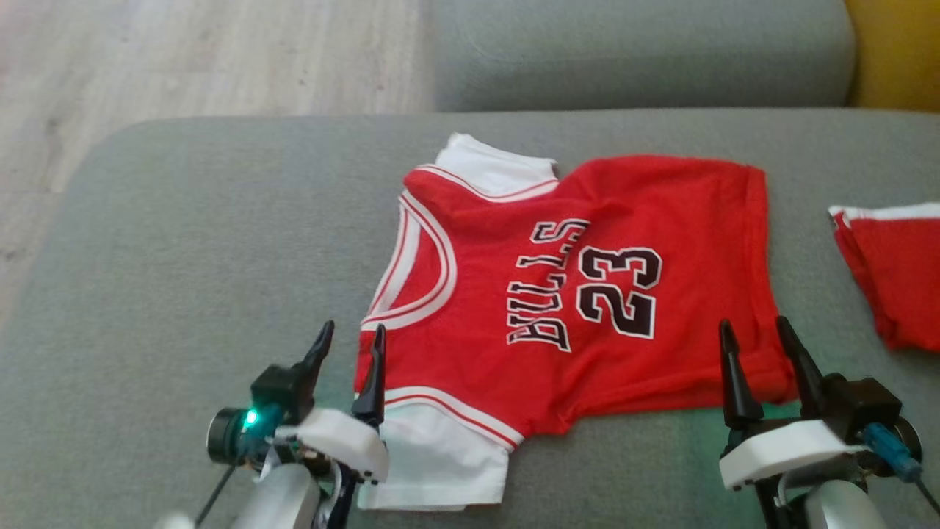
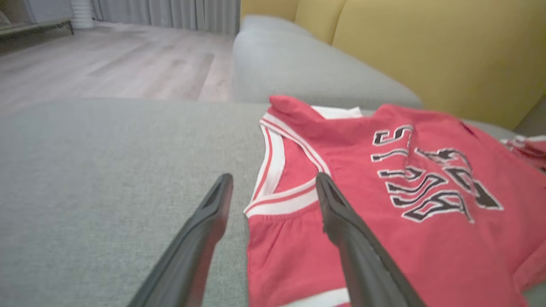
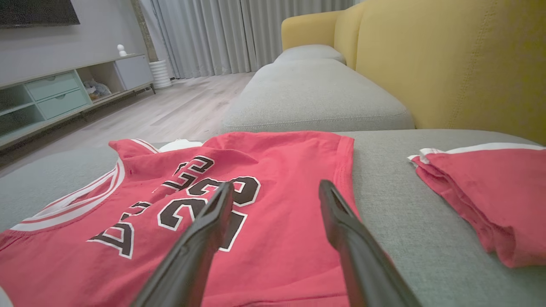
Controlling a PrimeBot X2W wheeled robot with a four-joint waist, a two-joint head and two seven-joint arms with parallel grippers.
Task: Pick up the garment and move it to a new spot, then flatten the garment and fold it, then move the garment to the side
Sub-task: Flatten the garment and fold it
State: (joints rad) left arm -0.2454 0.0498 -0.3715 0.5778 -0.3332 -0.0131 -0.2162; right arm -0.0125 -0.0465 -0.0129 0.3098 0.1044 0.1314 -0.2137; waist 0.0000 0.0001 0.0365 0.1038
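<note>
The garment [image 1: 558,294] is a red basketball jersey with white sleeves, black "BULLS" and "23". It lies spread flat on the grey sofa cushion [image 1: 183,242], collar to the left and hem to the right. My left gripper [image 1: 352,338] is open above the near shoulder edge beside the collar, one finger over bare cushion, the other over the red cloth [image 2: 298,238]. My right gripper [image 1: 756,334] is open above the near hem corner [image 3: 277,238]. Neither holds anything.
A second red piece with white trim [image 1: 888,264] lies folded at the cushion's right edge [image 3: 482,196]. Another grey cushion [image 1: 639,51] and the yellow sofa back [image 3: 448,68] stand beyond. Wooden floor [image 1: 183,59] lies past the cushion's left edge.
</note>
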